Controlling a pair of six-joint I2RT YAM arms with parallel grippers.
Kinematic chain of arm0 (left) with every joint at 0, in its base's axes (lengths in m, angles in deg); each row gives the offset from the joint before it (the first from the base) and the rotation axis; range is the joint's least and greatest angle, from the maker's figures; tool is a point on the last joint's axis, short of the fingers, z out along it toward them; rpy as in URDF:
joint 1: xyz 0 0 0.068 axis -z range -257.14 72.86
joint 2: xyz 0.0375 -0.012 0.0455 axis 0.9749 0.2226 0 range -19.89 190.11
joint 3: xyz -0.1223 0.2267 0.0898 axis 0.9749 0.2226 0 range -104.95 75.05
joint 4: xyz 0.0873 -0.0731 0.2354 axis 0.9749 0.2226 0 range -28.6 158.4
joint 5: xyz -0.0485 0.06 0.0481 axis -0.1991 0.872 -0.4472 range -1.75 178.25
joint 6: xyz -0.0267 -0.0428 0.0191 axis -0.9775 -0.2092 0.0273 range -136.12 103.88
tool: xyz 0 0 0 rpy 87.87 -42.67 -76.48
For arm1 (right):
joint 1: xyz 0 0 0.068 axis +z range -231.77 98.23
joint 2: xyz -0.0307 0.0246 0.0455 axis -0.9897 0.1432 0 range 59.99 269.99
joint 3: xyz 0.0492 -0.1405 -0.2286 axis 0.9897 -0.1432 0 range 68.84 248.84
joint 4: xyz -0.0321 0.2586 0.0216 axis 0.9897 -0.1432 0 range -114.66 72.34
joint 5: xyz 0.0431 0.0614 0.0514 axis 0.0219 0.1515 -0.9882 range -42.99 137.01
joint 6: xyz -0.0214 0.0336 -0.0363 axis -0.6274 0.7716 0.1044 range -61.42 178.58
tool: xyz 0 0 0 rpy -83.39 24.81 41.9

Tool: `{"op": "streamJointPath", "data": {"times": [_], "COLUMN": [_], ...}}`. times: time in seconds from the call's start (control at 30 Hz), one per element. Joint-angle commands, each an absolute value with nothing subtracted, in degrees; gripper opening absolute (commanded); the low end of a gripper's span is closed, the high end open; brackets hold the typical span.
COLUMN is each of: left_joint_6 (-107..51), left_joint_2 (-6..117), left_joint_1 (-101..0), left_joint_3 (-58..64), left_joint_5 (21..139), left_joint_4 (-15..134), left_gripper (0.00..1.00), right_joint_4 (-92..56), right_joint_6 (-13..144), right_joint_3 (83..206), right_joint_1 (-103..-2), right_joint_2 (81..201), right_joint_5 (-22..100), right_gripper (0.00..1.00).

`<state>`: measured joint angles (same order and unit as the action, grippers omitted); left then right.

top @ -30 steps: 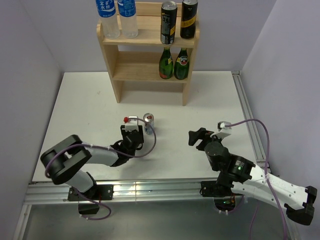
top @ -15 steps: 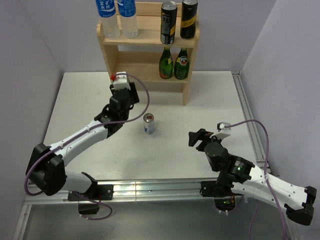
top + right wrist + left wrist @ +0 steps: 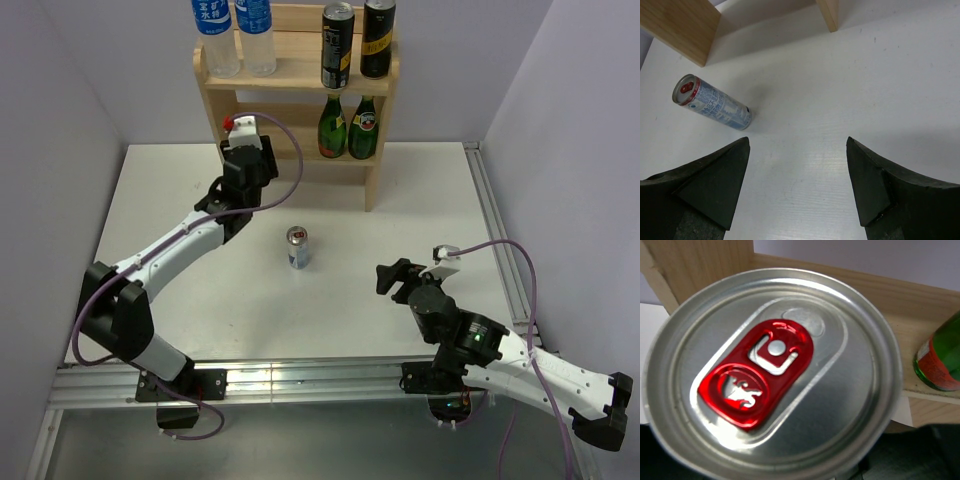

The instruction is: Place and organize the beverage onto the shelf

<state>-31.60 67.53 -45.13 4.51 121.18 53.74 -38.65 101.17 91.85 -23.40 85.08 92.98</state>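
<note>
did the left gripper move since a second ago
Yes. The left gripper has travelled away from the standing silver can, up the view to the shelf, at the left side of its lower tier.

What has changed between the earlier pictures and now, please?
The left gripper, shut on a silver can, carried it from mid-table toward the shelf's lower tier. The other can and the right gripper stayed put.

White table (image 3: 420, 200) w/ alu rail (image 3: 300, 378) at near edge, pale lilac walls (image 3: 60, 120) around.
</note>
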Motion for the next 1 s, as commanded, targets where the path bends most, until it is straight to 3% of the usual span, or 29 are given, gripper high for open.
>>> {"op": "streamJointPath", "data": {"times": [0.0,0.97], "left_joint_6": [-29.2,-27.7], "left_joint_2": [68.3,83.9], "left_joint_1": [-46.2,-52.9], "left_joint_3": [-0.3,-11.9], "left_joint_5": [123.0,124.3], "left_joint_4": [48.9,43.2], "left_gripper": [0.00,0.00], "right_joint_4": [-37.1,-34.2], "right_joint_6": [101.5,101.3], "right_joint_3": [91.4,89.8], "right_joint_1": [-23.1,-23.1], "right_joint_2": [84.5,88.4], "right_joint_5": [93.3,93.9], "right_gripper": [0.85,0.84]}}
